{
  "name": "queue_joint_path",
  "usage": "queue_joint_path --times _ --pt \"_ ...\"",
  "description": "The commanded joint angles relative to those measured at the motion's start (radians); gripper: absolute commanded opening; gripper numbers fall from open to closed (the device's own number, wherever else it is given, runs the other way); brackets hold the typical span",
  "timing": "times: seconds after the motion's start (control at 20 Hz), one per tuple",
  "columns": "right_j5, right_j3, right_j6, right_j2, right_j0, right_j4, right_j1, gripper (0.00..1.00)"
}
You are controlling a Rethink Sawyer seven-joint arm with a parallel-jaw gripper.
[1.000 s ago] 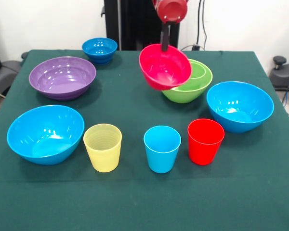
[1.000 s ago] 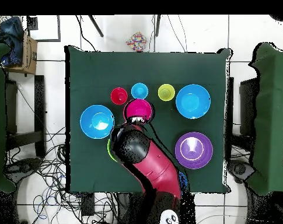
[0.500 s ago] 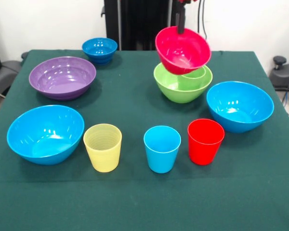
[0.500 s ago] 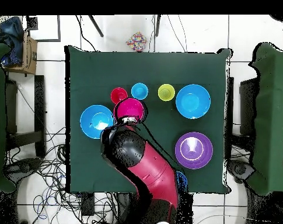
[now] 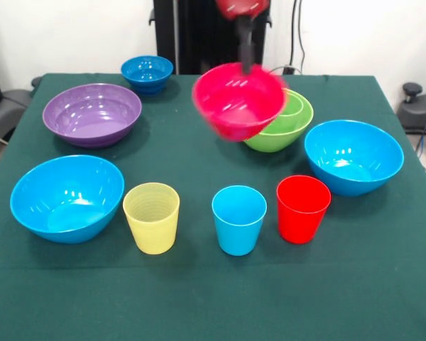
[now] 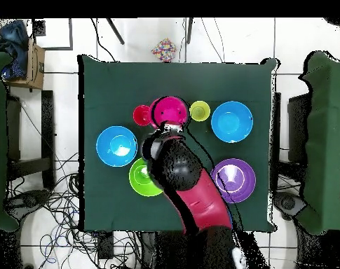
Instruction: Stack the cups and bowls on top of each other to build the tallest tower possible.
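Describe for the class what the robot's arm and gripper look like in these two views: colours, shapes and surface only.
In the overhead view the arm is thick and rounded, with a glossy black shell at the wrist end and deep red casing toward the base. In the front view only its red rounded tip shows at the top edge, with a slim dark gripper hanging below it. No markings or cables on the arm are legible.

A bulky red and black arm [image 6: 190, 185] narrows to a slim dark hand [image 5: 246, 44].

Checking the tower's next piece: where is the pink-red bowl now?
Front view: the pink-red bowl hangs from the gripper, above the table, left of the lime-green bowl.
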Motion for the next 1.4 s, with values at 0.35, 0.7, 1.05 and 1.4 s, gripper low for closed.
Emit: queue_joint_path --times 0.35,0.7,1.05,1.4 --pt "-0.303 0.192 0.390 0.399 -0.151 -0.263 0.109 0.00" --pt "-0.182 0.121 0.269 0.106 0.109 -0.095 0.058 0.00" --pt "-0.209 0.124 0.356 0.126 0.128 -0.127 0.048 0.00" --pt "-0.196 0.159 0.369 0.200 0.034 -0.199 0.014 0.00"
